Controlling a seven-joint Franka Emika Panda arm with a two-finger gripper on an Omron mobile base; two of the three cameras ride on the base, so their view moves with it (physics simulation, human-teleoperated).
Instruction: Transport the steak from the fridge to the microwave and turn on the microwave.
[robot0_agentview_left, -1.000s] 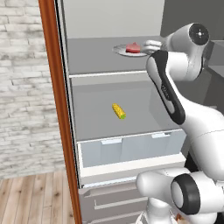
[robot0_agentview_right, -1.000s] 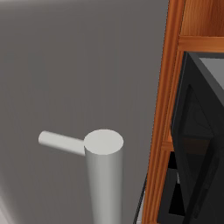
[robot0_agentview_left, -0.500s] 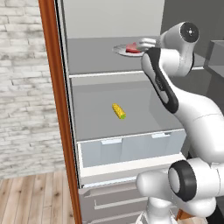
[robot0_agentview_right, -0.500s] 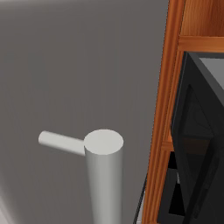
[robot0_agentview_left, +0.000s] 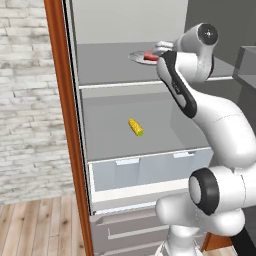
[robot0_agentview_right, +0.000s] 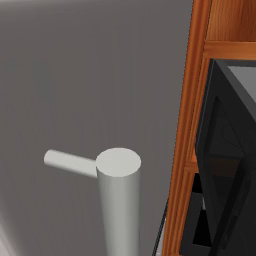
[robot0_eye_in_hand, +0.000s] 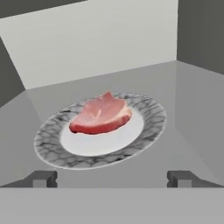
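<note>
The steak (robot0_eye_in_hand: 101, 115), a red-pink slab, lies on a marbled grey-and-white plate (robot0_eye_in_hand: 148, 127) on the upper shelf of the open fridge (robot0_agentview_left: 115, 65). In the left base view the steak (robot0_agentview_left: 149, 54) shows just left of my hand. My gripper (robot0_eye_in_hand: 113, 178) is open, raised above the shelf and a short way in front of the plate. Its dark fingertips (robot0_eye_in_hand: 41, 178) stand wide apart with nothing between them. In the left base view the gripper (robot0_agentview_left: 162, 48) reaches in from the right. A dark windowed box at the right, seemingly the microwave (robot0_agentview_right: 230, 165), sits in wooden cabinetry.
A yellow corn cob (robot0_agentview_left: 135, 127) lies on the middle shelf. Translucent drawers (robot0_agentview_left: 145, 170) sit below it. The grey fridge door with its round handle (robot0_agentview_right: 118, 200) stands close in the right base view. A wooden panel (robot0_agentview_left: 62, 125) edges the fridge on the left.
My arm has swung left and forward into the upper shelf, bringing the hand closer to the plate. The gripper stays open, and the steak and corn have not moved.
</note>
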